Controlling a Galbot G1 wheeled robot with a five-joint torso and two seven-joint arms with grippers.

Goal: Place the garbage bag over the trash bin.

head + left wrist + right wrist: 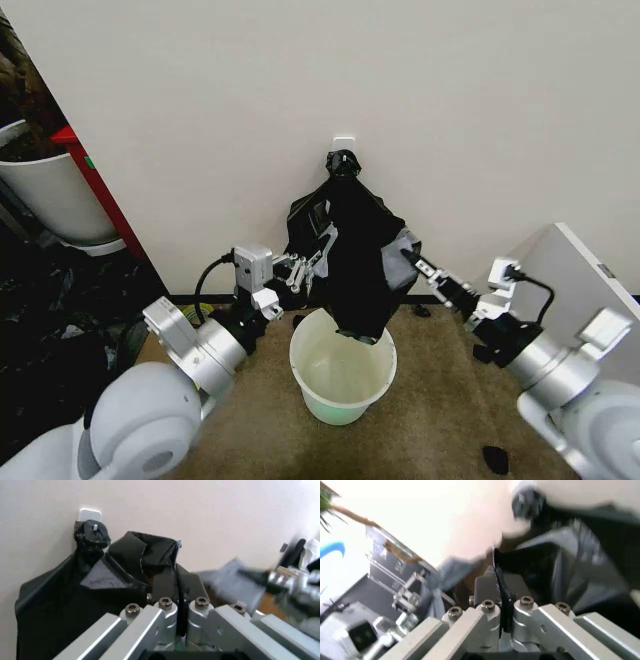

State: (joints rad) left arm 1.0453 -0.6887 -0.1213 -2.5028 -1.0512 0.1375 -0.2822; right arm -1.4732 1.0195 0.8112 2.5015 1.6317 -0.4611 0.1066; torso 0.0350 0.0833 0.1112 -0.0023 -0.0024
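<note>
the garbage bag (355, 265) hangs stretched between both grippers, just above the trash bin (342, 368), which stands on the brown floor (440, 420) by the wall. the left gripper (318, 252) pinches the bag's left edge, and the right gripper (408, 258) is clamped on its right edge. the bag's lower end hangs above the bin's rim.

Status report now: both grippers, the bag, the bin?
Left gripper and right gripper both shut on garbage bag. Bag hangs above trash bin, not over rim. Nothing in the way.
</note>
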